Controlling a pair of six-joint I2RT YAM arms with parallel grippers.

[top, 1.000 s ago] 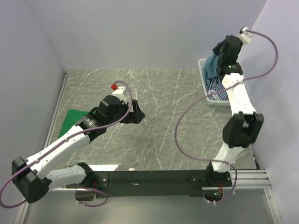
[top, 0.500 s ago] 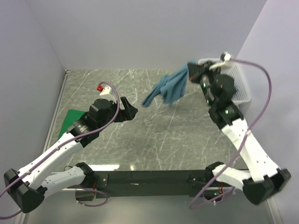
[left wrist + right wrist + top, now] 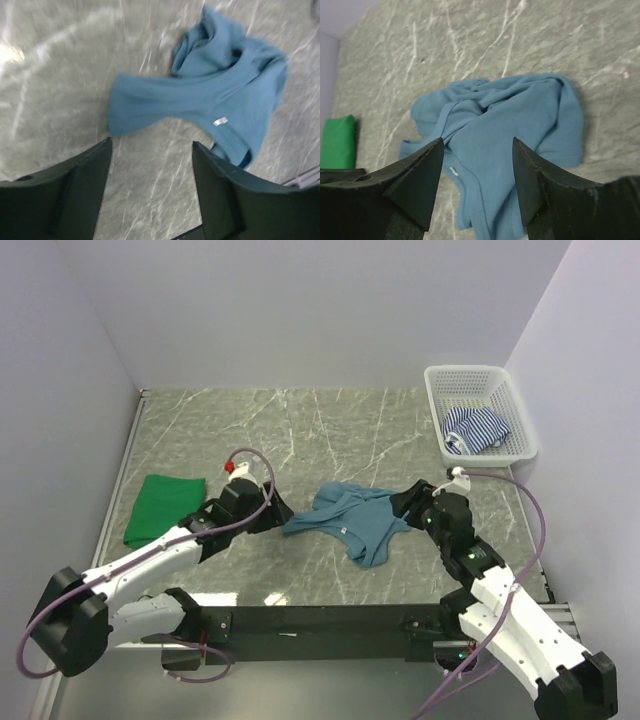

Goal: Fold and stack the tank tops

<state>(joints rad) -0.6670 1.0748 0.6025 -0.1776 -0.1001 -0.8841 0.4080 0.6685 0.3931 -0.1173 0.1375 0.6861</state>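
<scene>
The teal-blue tank top (image 3: 352,520) lies crumpled on the table's middle, also in the left wrist view (image 3: 210,95) and the right wrist view (image 3: 510,125). My left gripper (image 3: 278,510) hovers just off its left edge, open (image 3: 151,145), with only bare table between the fingers. My right gripper (image 3: 405,502) sits at the top's right edge, open (image 3: 478,141), with the fabric below it and nothing held. The green tank top (image 3: 165,508) lies folded at the left and shows in the right wrist view too (image 3: 337,142). The striped tank top (image 3: 475,428) is bunched in the basket.
The white mesh basket (image 3: 480,375) stands in the back right corner against the wall. Walls close in the table at the left, back and right. A black rail (image 3: 320,622) runs along the near edge between the arm bases.
My right arm swung the teal top from the basket to the table's middle, came down low and opened, leaving it lying there. My left gripper moved nearer, to the top's left edge.
</scene>
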